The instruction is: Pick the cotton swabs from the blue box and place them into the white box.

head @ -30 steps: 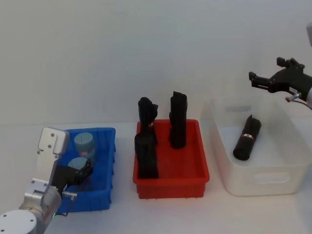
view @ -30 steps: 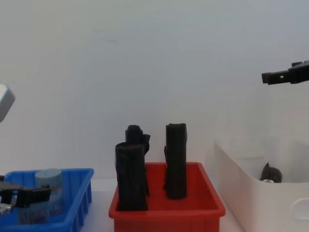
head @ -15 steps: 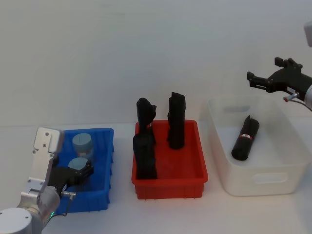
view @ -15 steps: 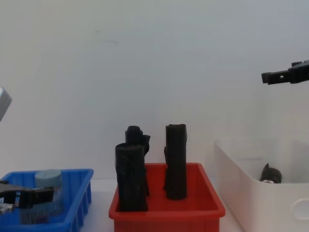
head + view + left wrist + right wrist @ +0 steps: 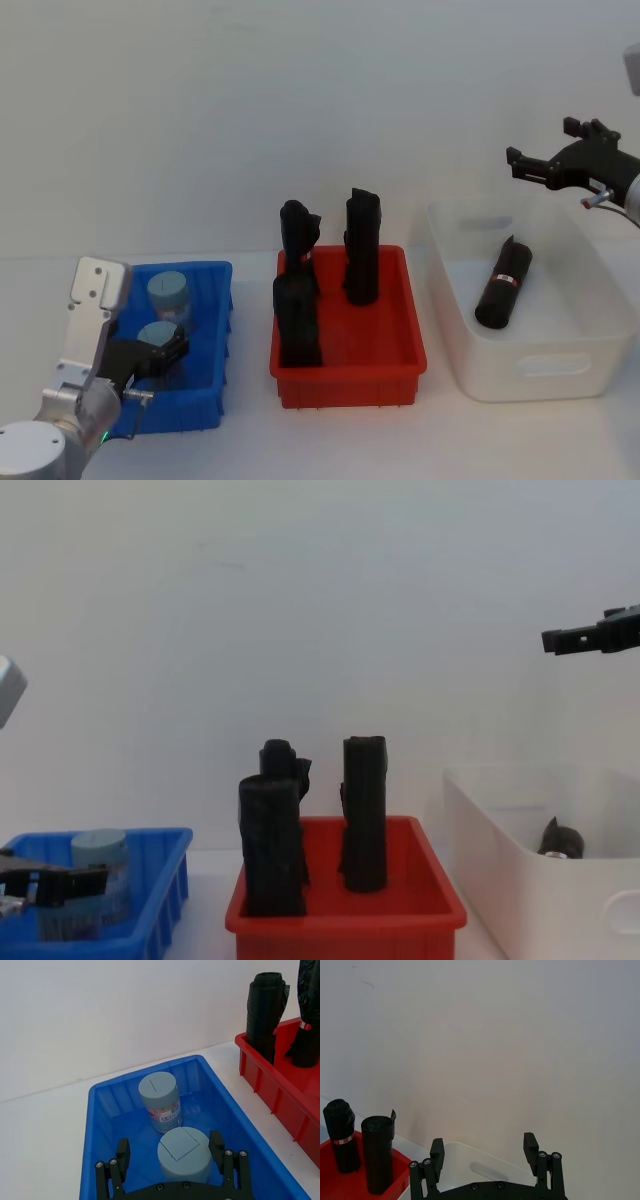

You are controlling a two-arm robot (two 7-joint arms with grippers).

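Straddling the nearer jar of cotton swabs (image 5: 184, 1156), my left gripper (image 5: 169, 1145) sits in the blue box (image 5: 215, 1085), fingers apart. Jar upright, lid up; second jar (image 5: 159, 1094) upright just behind. Farther off, my right gripper (image 5: 483, 1142), fingers apart, hovers above the white box (image 5: 530, 370).

I see my left gripper (image 5: 169, 1142) low in the blue box (image 5: 102, 1110), jaws spread either side of the near cotton swabs jar (image 5: 183, 1156); the far jar (image 5: 160, 1097) stands upright just beyond it.

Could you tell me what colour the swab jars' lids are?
Pale grey-blue lids, best seen in the left wrist view.
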